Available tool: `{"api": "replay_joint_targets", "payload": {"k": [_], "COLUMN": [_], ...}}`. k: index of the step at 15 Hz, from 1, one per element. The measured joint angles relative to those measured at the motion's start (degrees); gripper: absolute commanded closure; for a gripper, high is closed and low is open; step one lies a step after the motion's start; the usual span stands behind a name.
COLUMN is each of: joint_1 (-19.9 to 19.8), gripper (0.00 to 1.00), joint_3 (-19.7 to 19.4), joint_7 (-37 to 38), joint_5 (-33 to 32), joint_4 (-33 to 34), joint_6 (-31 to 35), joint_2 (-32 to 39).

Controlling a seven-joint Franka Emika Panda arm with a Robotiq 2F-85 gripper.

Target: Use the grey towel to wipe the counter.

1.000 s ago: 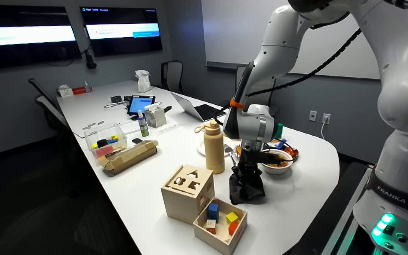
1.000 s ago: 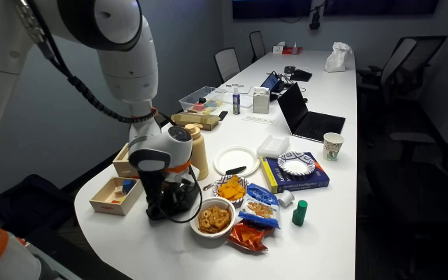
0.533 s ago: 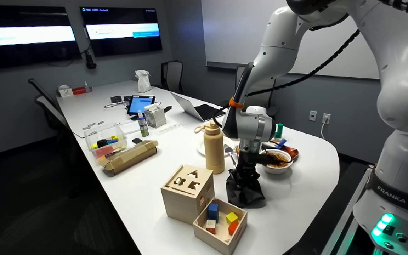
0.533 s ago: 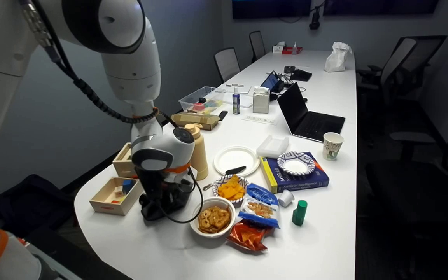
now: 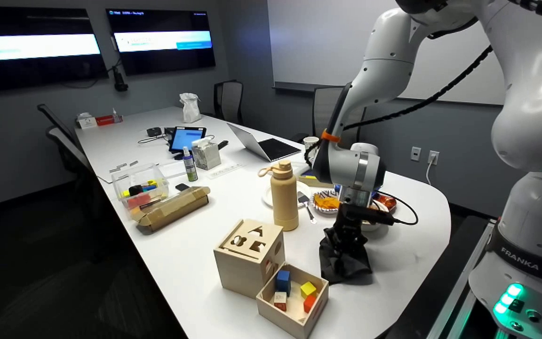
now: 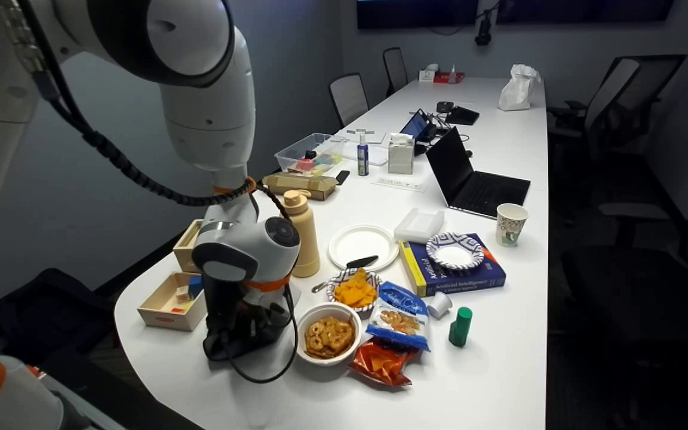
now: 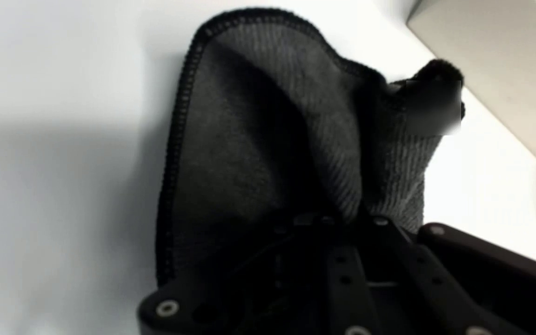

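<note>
In an exterior view, left to right, tan bottle (image 5: 284,202) as my landmark. Well left of the bottle, on the white counter (image 5: 181,263): cardboard box (image 5: 175,208). Left of the bottle, nearer the camera: wooden shape cube (image 5: 243,268). Roughly in line with the bottle, camera side: wooden tray (image 5: 278,318) of blocks (image 5: 283,281). Right of the bottle, nearer the camera: my pincer (image 5: 345,245), pointing down, fingers clamped on the dark grey towel (image 5: 345,269). The towel sits directly under the fingertips, bunched where I hold it, lower part fanned over the counter. Wrist view: a fold rises into the pinch, stitched hem curving beyond. Right of the bottle in both exterior views, past the pincer: white bowl (image 6: 332,361) of snack rings (image 6: 327,337).
</note>
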Motion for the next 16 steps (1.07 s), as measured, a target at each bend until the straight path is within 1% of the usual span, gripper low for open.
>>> {"api": "replay_joint_targets", "payload": {"k": [4,5,7,9,11,16], "joint_1": [-7.77,-9.04,-10.29,-10.39,-9.31,-2.56], "gripper": [0.98,0.98,0.98,0.98,0.98,0.98], "joint_3": [3.81,4.3,4.77,5.14,5.12,3.73], "joint_7": [-4.64,-5.19,-5.58,-5.98,-6.09,-6.06], "joint_5": [7.69,8.41,8.61,8.56,7.7,2.27], "joint_4": [-4.05,-4.32,-4.24,-3.29,-1.45,4.48], "joint_6": [6.23,7.51,9.46,11.29,12.54,12.27], "joint_2": [-0.18,-0.17,-0.15,-0.07,0.14,1.45]}}
